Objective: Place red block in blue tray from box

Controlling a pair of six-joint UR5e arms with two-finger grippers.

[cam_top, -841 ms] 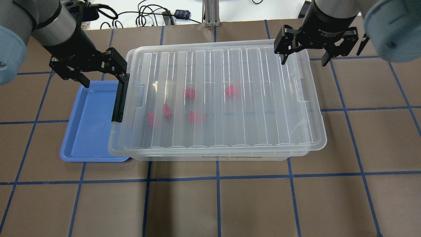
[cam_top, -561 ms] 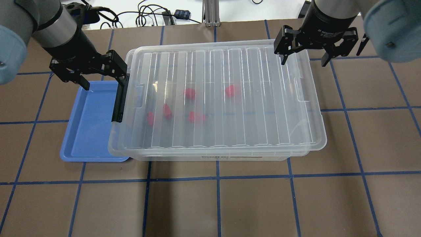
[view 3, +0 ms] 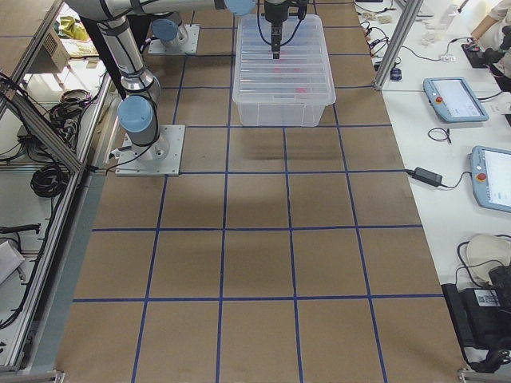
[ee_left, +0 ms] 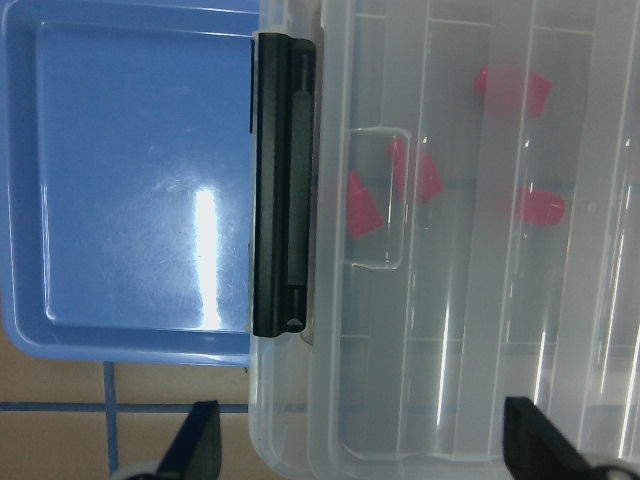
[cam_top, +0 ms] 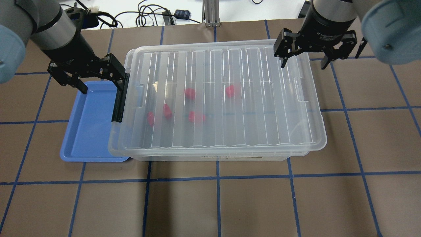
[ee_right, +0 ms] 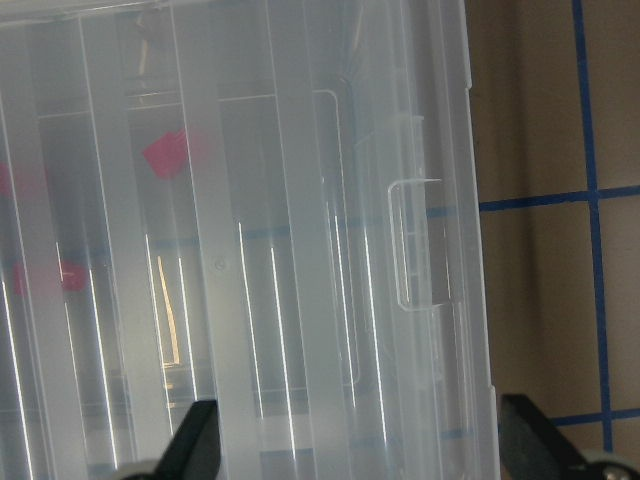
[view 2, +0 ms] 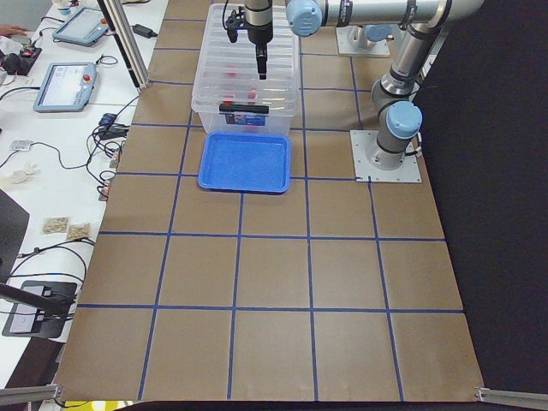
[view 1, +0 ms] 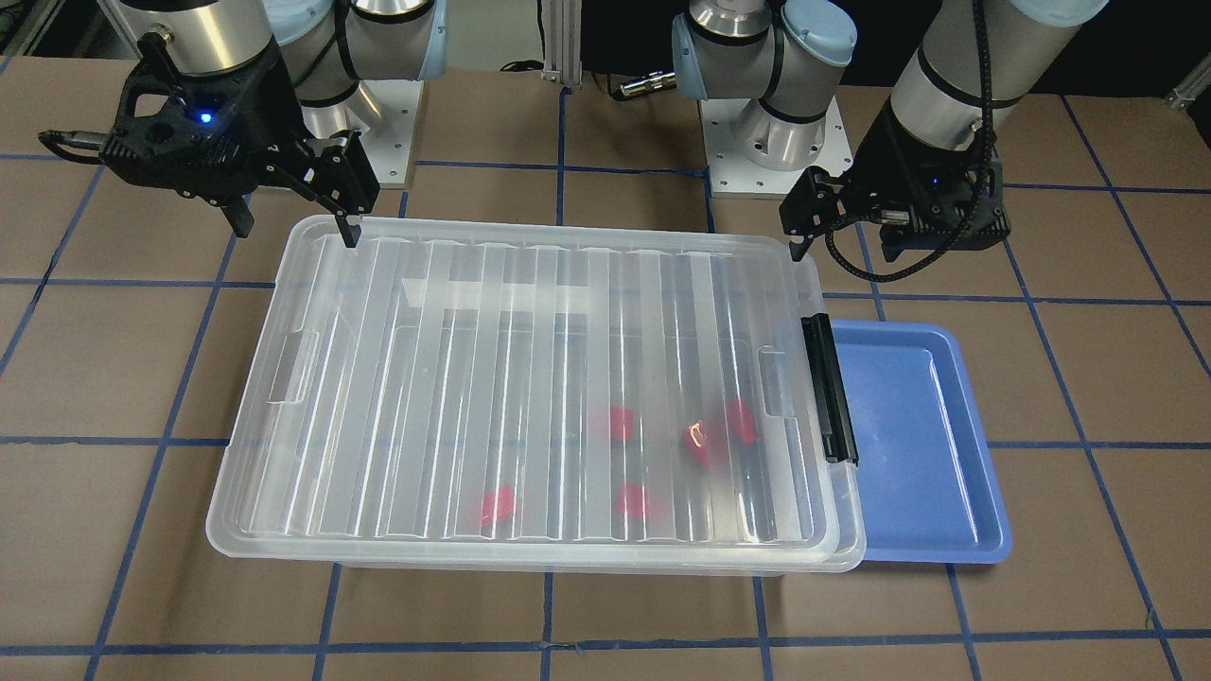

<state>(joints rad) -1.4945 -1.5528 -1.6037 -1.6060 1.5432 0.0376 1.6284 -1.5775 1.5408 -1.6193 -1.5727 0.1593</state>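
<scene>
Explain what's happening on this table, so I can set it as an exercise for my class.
Two robot arms are working on a clear box with its lid on. The left gripper hangs open over the latch end, next to the blue tray. The right gripper hangs open over the opposite end. Neither holds anything. Five red blocks lie inside the box; the tray has none yet.
</scene>
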